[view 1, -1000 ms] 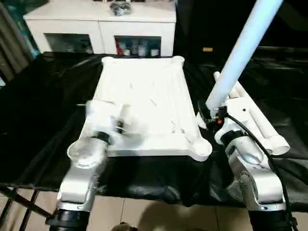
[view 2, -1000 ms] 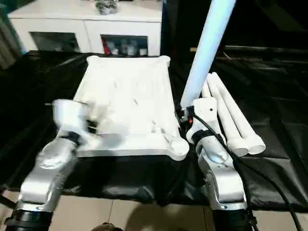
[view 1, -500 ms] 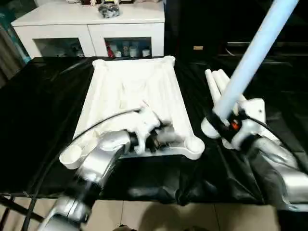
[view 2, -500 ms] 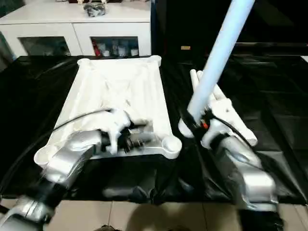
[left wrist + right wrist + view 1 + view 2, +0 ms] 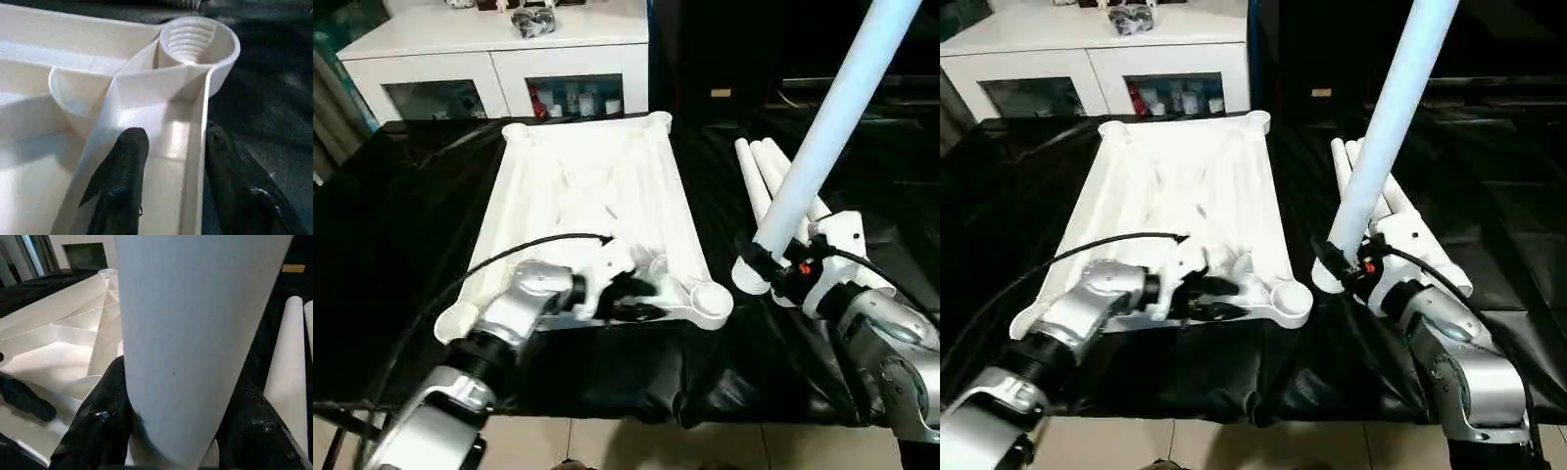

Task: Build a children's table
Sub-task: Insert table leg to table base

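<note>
One tabletop (image 5: 592,211) lies ribbed-side up; my left tool (image 5: 166,161) straddles its rim, my right tool (image 5: 773,272) clamps one leg (image 5: 827,127); three legs (image 5: 766,174) lie beside.

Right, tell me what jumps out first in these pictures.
The long white leg rising steeply at the right, clamped near its lower end in the right gripper. Then the upturned tabletop on the black cloth, where the left gripper straddles the near edge wall beside an empty corner socket.
</note>
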Tool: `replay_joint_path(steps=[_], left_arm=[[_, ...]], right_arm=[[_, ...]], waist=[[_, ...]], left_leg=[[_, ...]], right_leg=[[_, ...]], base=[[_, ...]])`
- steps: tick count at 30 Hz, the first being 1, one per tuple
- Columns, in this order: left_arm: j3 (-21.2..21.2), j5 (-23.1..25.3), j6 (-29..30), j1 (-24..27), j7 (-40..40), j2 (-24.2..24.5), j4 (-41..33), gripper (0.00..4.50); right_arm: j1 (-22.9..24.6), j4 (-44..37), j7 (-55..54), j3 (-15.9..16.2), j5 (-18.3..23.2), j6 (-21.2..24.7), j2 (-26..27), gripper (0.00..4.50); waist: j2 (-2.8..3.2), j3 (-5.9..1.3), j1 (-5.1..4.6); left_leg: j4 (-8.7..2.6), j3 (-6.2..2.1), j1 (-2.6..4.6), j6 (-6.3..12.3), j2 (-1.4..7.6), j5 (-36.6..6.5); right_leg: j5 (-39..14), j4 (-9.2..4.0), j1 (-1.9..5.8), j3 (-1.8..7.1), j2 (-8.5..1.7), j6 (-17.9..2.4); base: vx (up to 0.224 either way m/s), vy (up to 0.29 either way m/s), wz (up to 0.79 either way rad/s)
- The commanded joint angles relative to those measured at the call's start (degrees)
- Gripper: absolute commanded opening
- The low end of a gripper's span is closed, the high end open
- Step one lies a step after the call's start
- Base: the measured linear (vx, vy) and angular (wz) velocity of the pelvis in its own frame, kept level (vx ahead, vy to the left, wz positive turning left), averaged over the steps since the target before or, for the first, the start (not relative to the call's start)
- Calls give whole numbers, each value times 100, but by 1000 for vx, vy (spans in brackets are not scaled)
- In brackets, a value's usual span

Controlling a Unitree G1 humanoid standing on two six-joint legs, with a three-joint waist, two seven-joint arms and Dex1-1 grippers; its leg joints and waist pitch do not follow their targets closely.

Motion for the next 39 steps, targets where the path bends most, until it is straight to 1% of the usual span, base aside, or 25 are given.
replay_joint_path(steps=[1, 4, 7, 8, 9, 10, 12, 15, 18, 19, 22, 24, 26, 27, 28, 29, 30, 31, 32, 33, 34, 36, 37, 38, 39], left_arm=[[-9, 127, -96, -13, -115, 134, 64, 173], [3, 146, -143, -3, -147, 155, 96, 135], [9, 163, -176, 0, -117, 167, 110, 130], [9, 166, -190, -5, -117, 171, 130, 109], [9, 166, -190, -5, -117, 171, 130, 109], [9, 187, -206, -6, -123, 165, 149, 86], [14, 206, -220, -8, -136, 159, 161, 83], [-9, 252, -240, -20, -192, 165, 184, 46], [-62, 320, -269, -41, -242, 188, 203, 32], [-80, 337, -271, -42, -264, 203, 201, 10], [-94, 350, -239, -36, -300, 233, 149, 3], [-85, 340, -212, -31, -304, 234, 124, 1], [-30, 279, -39, 12, -293, 229, -42, 0], [-27, 276, -31, 14, -292, 229, -49, 0], [-3, 265, 115, 53, -217, 220, -164, 0], [35, 282, 299, 126, -86, 195, -333, 0], [44, 293, 348, 159, -37, 187, -393, 0], [75, 275, 444, 241, 62, 152, -553, 0], [97, 260, 513, 299, 132, 128, -667, 0], [111, 248, 660, 378, 228, 102, -842, 0], [114, 239, 764, 476, 308, 79, -1039, 0], [97, 283, 955, 665, 503, 43, -1399, 0], [92, 354, 1148, 786, 689, 27, -1635, 0], [92, 355, 1148, 786, 689, 27, -1635, 0], [98, 379, 1215, 839, 763, 24, -1736, 0]], right_arm=[[-67, -151, 54, 65, 87, 119, -36, 189], [-103, -132, 70, 153, 47, 173, -63, 189], [-117, -116, 88, 234, -9, 192, -87, 189], [-133, -87, 63, 243, -36, 187, -75, 189], [-133, -87, 63, 243, -36, 187, -75, 189], [-142, -68, 57, 223, -28, 185, -60, 189], [-148, -69, 43, 192, 0, 223, -44, 189], [-180, -95, 34, 118, 106, 235, -12, 189], [-228, -60, 61, 136, 129, 202, -38, 189], [-264, -31, 97, 147, 149, 208, -35, 189], [-373, 52, 238, 251, 124, 177, -76, 189], [-404, 74, 289, 282, 125, 182, -90, 189], [-497, 140, 546, 443, 136, 224, -179, 189], [-500, 143, 557, 450, 136, 226, -183, 189], [-540, 194, 696, 560, 98, 212, -250, 189], [-595, 281, 839, 684, 55, 177, -324, 189], [-612, 310, 863, 706, 46, 164, -334, 189], [-655, 371, 896, 723, 31, 144, -340, 189], [-687, 417, 925, 732, 17, 129, -342, 189], [-721, 469, 957, 744, 2, 112, -345, 189], [-756, 523, 986, 756, -13, 92, -347, 189], [-815, 635, 1042, 788, -56, 30, -355, 189], [-856, 717, 1064, 808, -79, -19, -359, 189], [-856, 718, 1064, 808, -79, -19, -359, 189], [-877, 754, 1063, 815, -84, -40, -357, 189]], waist=[[-135, -329, -3], [-133, -324, -9], [-142, -321, -2], [-141, -319, -4], [-139, -318, -5], [-135, -319, -4], [-137, -317, -10], [-132, -311, -14], [-132, -306, -13], [-134, -305, -15], [-134, -310, -23], [-136, -314, -41], [-126, -321, -67], [-122, -324, -70], [-142, -333, -71], [-169, -327, -79], [-150, -332, -84], [-190, -327, -97], [-174, -325, -96], [-201, -330, -104], [-181, -320, -109], [-199, -335, -111], [-206, -323, -120], [-207, -324, -127], [-224, -325, -121]], left_leg=[[-514, -165, 78, 232, 393, -1408], [-526, -170, 73, 187, 394, -1443], [-524, -167, 70, 186, 394, -1434], [-527, -168, 70, 179, 396, -1447], [-528, -168, 68, 174, 396, -1464], [-533, -170, 72, 164, 397, -1485], [-538, -174, 63, 156, 397, -1490], [-539, -173, 73, 145, 396, -1551], [-544, -175, 75, 128, 398, -1582], [-549, -177, 73, 125, 399, -1593], [-555, -189, 57, 118, 400, -1600], [-552, -189, 47, 122, 401, -1551], [-546, -185, 44, 164, 407, -1473], [-540, -177, 48, 173, 403, -1457], [-532, -175, 42, 211, 408, -1374], [-522, -166, 33, 261, 406, -1329], [-516, -171, 27, 288, 410, -1246], [-513, -160, 18, 310, 408, -1234], [-509, -161, 19, 334, 408, -1225], [-508, -163, 19, 334, 420, -1214], [-514, -168, 13, 348, 419, -1207], [-511, -172, 12, 360, 435, -1126], [-515, -163, 9, 377, 430, -1123], [-508, -160, 13, 399, 426, -1119], [-500, -151, 16, 418, 413, -1103]], right_leg=[[-2110, -528, 266, 259, -368, -1109], [-2126, -525, 264, 262, -373, -1088], [-2177, -539, 257, 270, -387, -1067], [-2185, -536, 250, 269, -382, -1069], [-2199, -540, 251, 269, -384, -1066], [-2213, -537, 248, 268, -382, -1056], [-2207, -538, 252, 268, -383, -1048], [-2313, -555, 239, 272, -390, -1033], [-2368, -562, 232, 274, -388, -1006], [-2383, -563, 235, 272, -385, -998], [-2395, -557, 243, 271, -394, -981], [-2261, -539, 250, 272, -396, -1028], [-1996, -516, 261, 274, -392, -1140], [-1941, -511, 259, 275, -387, -1166], [-1811, -485, 282, 274, -396, -1238], [-1826, -495, 283, 274, -399, -1254], [-1778, -486, 286, 271, -402, -1288], [-1780, -493, 282, 271, -391, -1290], [-1828, -495, 285, 267, -393, -1281], [-1812, -480, 290, 269, -399, -1293], [-1861, -486, 284, 262, -388, -1288], [-1733, -459, 288, 265, -388, -1309], [-1701, -471, 281, 267, -379, -1314], [-1662, -471, 284, 265, -378, -1343], [-1681, -484, 281, 266, -372, -1332]], base=[[0, 0, 0], [0, 0, 0], [0, 0, 0], [0, 0, 0], [0, 0, 0], [0, 0, 0], [0, 0, 0], [0, 0, 0], [0, 0, 0], [0, 0, 0], [0, 0, 0], [0, 0, 0], [0, 0, 0], [0, 0, 0], [0, 0, 0], [0, 0, 0], [0, 0, 0], [0, 0, 0], [0, 0, 0], [0, 0, 0], [0, 0, 0], [0, 0, 0], [0, 0, 0], [0, 0, 0], [0, 0, 0]])
